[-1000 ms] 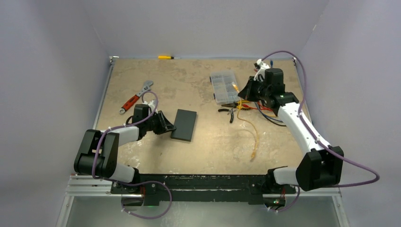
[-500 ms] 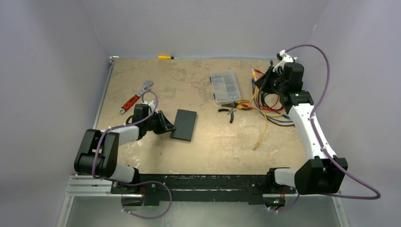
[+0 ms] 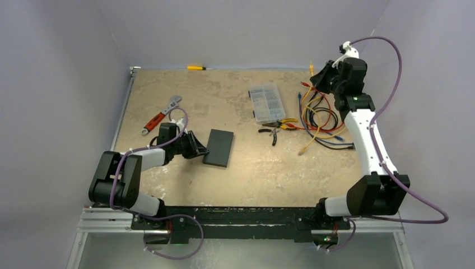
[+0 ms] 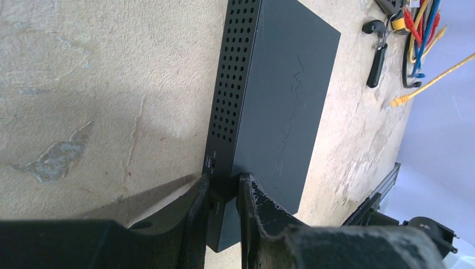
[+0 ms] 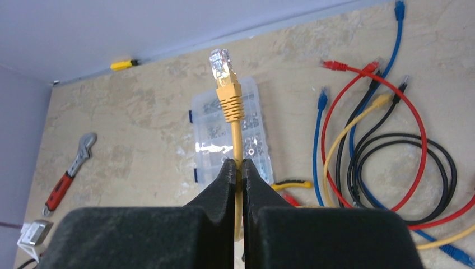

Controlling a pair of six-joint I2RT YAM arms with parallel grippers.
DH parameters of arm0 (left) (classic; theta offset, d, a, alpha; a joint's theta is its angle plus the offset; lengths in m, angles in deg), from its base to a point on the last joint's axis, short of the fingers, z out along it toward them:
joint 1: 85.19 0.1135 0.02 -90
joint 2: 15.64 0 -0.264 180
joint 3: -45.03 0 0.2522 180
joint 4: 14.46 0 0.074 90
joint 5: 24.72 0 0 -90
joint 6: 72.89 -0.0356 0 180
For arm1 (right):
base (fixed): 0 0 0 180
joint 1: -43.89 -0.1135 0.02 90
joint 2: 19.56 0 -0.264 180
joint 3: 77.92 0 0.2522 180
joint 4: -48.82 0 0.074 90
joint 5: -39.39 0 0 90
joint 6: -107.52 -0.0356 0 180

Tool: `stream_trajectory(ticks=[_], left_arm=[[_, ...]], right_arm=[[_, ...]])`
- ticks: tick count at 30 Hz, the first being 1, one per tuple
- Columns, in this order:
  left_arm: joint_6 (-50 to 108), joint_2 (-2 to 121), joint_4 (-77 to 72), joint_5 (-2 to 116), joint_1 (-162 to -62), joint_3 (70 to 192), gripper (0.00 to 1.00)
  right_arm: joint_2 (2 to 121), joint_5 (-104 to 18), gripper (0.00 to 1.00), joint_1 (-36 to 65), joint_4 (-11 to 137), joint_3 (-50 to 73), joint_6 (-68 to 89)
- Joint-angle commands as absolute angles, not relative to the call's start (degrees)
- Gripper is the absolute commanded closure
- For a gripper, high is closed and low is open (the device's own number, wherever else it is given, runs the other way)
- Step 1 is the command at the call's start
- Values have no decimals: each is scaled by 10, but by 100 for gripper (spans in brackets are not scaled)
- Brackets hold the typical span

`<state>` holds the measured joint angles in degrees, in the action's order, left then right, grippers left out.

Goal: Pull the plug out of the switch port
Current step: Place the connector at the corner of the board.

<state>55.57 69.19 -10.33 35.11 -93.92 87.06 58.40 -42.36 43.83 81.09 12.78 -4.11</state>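
Your right gripper (image 5: pixel 236 168) now sits higher and farther back than half a second ago, jaws pinching the yellow cable (image 5: pixel 237 140) just below its plug (image 5: pixel 223 64), which is in the air well apart from the switch (image 3: pixel 218 147). Your left gripper (image 4: pixel 224 188) stays clamped on the switch's near corner, the switch flat on the table (image 3: pixel 252 168)

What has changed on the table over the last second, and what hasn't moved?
The right gripper, shut on the yellow cable just below its plug, swung from beside the organiser box toward the far right corner of the table, dragging the cable's loose end away from the near edge. Unchanged: the left gripper clamped on the switch corner, the wrench, the screwdriver.
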Motion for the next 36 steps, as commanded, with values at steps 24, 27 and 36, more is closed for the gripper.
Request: stream_trajectory(ticks=[24,27,36], left_arm=[[537,747,-54,414,-946,856,92],[537,745,-54,412,-946,857,92],[539,717,-56,411,-946,856,90]], right_arm=[[873,-344,90,537,744,295,-76],[888,-329,82,539,741,298,-79],[870,-334,34,539,747,307,-75]])
